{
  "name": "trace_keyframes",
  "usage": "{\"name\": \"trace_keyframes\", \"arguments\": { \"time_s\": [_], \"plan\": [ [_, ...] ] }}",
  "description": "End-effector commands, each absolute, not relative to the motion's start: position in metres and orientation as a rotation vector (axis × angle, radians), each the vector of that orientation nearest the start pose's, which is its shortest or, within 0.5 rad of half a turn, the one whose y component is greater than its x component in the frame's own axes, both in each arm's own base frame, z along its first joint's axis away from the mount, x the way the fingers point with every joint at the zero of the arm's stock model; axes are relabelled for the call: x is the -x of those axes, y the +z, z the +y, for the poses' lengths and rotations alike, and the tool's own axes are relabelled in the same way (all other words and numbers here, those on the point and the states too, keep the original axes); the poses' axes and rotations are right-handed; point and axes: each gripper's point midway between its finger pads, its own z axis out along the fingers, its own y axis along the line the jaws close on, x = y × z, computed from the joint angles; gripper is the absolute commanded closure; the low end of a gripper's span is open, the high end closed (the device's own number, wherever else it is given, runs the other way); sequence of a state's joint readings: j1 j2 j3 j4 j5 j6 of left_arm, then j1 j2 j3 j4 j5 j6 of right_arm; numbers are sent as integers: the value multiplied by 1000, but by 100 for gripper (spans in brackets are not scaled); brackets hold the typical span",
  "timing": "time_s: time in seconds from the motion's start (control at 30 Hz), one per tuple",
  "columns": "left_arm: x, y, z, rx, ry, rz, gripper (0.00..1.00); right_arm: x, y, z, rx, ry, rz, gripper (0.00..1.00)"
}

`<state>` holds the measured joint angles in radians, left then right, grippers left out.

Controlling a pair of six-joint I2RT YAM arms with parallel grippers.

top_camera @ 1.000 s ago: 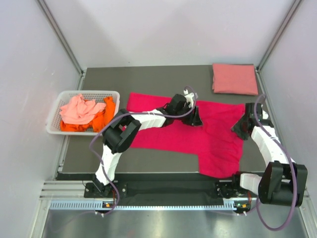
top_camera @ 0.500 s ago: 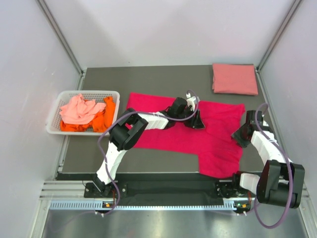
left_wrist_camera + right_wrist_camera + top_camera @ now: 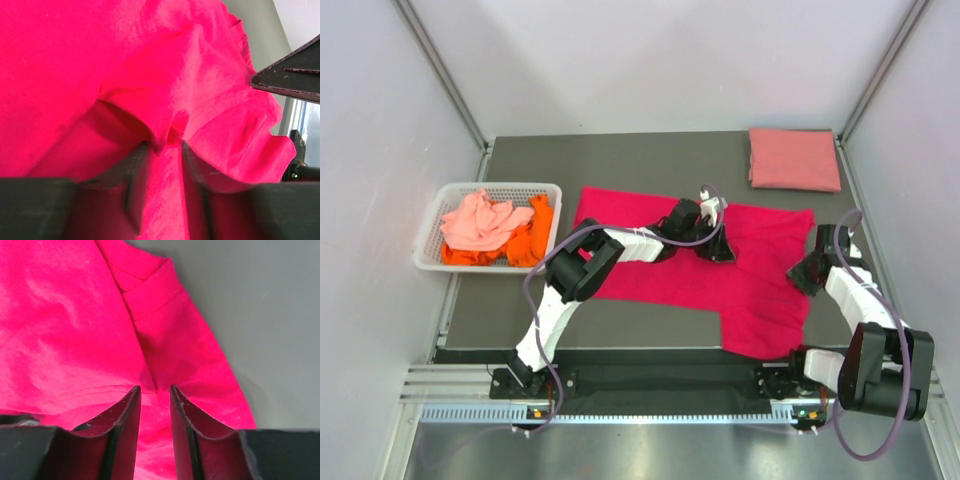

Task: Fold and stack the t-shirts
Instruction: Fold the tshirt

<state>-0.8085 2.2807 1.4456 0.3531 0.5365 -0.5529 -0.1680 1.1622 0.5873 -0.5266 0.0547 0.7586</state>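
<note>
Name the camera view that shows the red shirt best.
The top view: the red shirt lies spread out, nearly its whole outline visible. The left wrist view shows only part of it, with a fold between the open fingers; the right wrist view, only a broad part along its edge.

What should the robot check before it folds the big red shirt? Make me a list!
1. Left gripper pinching the red shirt: not yet, still closing.
2. Right gripper pinching the shirt near its edge: not yet, still closing.
3. Shirt lying smooth: not ok, it bunches up at the left gripper.
4. Only one layer pinched: cannot tell.
5. Folded pink shirt out of the way, at the far right corner: ok.
6. Spare shirts inside the basket: ok.
</note>
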Motion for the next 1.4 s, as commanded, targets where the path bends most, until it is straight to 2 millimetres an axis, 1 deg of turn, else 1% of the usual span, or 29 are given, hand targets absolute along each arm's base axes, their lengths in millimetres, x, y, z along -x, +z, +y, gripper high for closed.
{"name": "trace_keyframes", "arguments": {
  "time_s": [0.0,0.07,0.1,0.13,0.17,0.2,0.23,0.27,0.3,0.33,0.37,0.47,0.57,0.6,0.63,0.7,0.73,0.8,0.83,0.97,1.13,1.27,1.37],
  "plan": [
    [-317,65,-504,-705,-1402,2089,69,-250,41,-23,-1217,155,2318,71],
    [-316,71,-505,-709,-1417,2086,76,-250,42,-23,-1216,162,2312,75],
    [-314,73,-505,-708,-1428,2088,82,-250,42,-23,-1214,162,2308,77],
    [-315,79,-506,-706,-1432,2081,92,-250,42,-23,-1214,161,2308,80],
    [-314,79,-505,-698,-1428,2098,96,-250,43,-23,-1211,167,2303,86],
    [-314,82,-505,-687,-1435,2103,99,-252,43,-23,-1204,173,2297,89],
    [-313,88,-505,-686,-1444,2097,100,-251,42,-22,-1207,177,2296,94],
    [-313,91,-506,-677,-1448,2101,100,-251,42,-22,-1206,179,2296,95],
    [-312,89,-504,-657,-1446,2142,100,-251,42,-22,-1204,183,2294,96],
    [-312,95,-506,-663,-1459,2141,100,-252,43,-22,-1199,185,2290,98],
    [-310,96,-507,-670,-1473,2148,100,-251,44,-23,-1199,183,2288,100],
    [-309,105,-509,-648,-1484,2180,100,-251,50,-26,-1187,174,2271,100],
    [-310,105,-506,-637,-1450,2233,100,-251,57,-30,-1182,164,2253,100],
    [-312,108,-506,-635,-1444,2235,100,-251,58,-32,-1178,161,2249,100],
    [-310,104,-504,-632,-1427,2270,100,-250,60,-33,-1182,157,2247,100],
    [-313,102,-502,-622,-1406,2291,100,-249,64,-35,-1180,150,2245,100],
    [-312,97,-499,-612,-1394,2326,100,-249,66,-36,-1178,145,2245,100],
    [-311,95,-498,-608,-1411,2344,100,-246,69,-38,-1173,138,2248,100],
    [-309,89,-493,-593,-1406,2387,100,-245,69,-39,-1173,131,2247,100],
    [-309,81,-485,-578,-1381,2454,100,-242,76,-39,-1170,138,2229,100],
    [-310,87,-481,-582,-1383,2463,100,-241,81,-32,-1164,195,2213,100],
    [-309,90,-475,-584,-1363,2488,100,-237,85,-31,-1161,200,2201,100],
    [-304,87,-471,-588,-1351,2531,100,-234,89,-30,-1156,203,2191,100]
  ]
}}
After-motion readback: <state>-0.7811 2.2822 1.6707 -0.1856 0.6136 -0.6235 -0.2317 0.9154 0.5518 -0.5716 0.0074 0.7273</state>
